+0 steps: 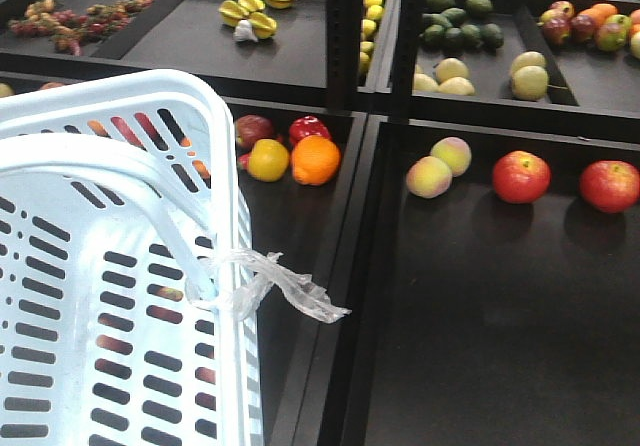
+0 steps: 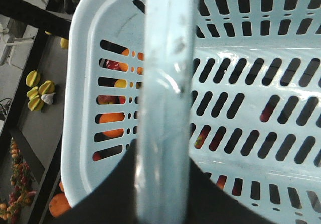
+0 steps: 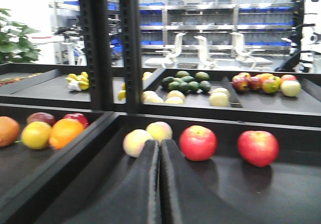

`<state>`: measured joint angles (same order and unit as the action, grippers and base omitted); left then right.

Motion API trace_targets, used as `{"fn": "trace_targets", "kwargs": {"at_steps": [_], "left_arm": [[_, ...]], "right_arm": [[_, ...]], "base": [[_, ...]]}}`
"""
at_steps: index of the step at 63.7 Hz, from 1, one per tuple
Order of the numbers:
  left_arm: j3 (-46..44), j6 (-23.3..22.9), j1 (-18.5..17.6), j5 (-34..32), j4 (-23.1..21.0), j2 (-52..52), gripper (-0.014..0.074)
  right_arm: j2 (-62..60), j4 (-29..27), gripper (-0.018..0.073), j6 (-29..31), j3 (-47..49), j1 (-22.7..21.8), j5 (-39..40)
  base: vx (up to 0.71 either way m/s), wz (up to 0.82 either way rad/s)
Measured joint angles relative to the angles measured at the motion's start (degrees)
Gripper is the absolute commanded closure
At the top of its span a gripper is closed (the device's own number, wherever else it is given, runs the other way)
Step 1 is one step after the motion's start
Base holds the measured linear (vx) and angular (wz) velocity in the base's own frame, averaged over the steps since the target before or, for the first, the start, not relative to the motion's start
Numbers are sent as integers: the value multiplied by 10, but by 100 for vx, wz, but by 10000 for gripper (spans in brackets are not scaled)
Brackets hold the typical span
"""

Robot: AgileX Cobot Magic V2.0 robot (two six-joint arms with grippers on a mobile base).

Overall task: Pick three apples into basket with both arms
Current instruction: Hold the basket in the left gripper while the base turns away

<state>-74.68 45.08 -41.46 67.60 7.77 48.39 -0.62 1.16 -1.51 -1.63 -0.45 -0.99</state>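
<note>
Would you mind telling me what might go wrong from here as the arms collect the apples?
1. The right gripper is shut and aims at two pale peach-like fruits beside the nearest red apple; advancing unopened, it could knock them rolling.
2. Those pale fruits sit close to the apple, so a wrong pick is possible.
3. The basket is held by its handle in the left gripper; it may swing when an apple drops in.
</note>
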Motion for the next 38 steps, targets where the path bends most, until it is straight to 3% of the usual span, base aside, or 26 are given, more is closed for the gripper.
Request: {"fn": "trace_targets", "kwargs": {"at_steps": [38], "left_arm": [[0, 0, 0, 0, 0, 0, 603]], "right_arm": [[0, 0, 568, 0, 0, 0, 0]], "base": [[-9, 35]]}}
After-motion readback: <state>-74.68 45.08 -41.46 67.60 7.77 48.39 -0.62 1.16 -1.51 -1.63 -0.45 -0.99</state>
